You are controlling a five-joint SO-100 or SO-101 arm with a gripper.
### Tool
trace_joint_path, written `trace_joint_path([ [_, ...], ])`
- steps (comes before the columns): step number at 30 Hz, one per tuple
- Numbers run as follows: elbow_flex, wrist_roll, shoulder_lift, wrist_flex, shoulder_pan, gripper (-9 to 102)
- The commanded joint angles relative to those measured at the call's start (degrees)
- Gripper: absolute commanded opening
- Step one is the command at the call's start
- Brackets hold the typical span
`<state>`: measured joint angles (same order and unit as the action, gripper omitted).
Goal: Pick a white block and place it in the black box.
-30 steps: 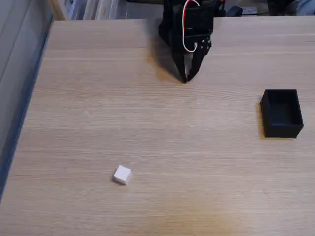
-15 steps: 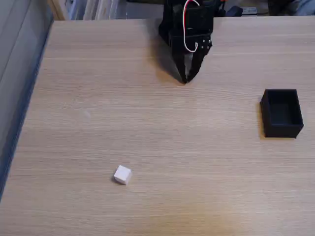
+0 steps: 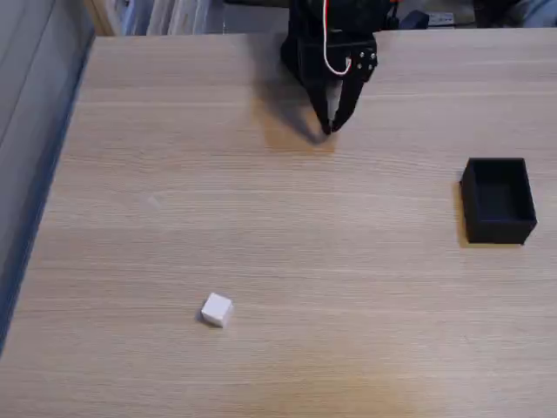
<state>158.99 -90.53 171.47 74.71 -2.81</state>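
Gripper: fingertips together, holding nothing.
White block: well apart from it; open wide, descend squarely.
Black box: open-topped, awaiting block.

A light wood-grain table is stretching out beneath the pincer, a grey wall running along its far left.

Light wooden table with two things on it.
The white block lies near the front, left of middle; the black box stands open-topped by the right edge, well apart.
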Motion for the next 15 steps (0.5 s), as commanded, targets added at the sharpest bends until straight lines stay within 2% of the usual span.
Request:
trace_joint_path([
  [1, -8.2, 4.0, -8.0, -1.3, -0.7, 0],
  [9, -23.9, 11.3, -26.6, -4.8, 1.7, 0],
  [15, -31.6, 12.3, -38.2, -9.1, 7.5, 2],
])
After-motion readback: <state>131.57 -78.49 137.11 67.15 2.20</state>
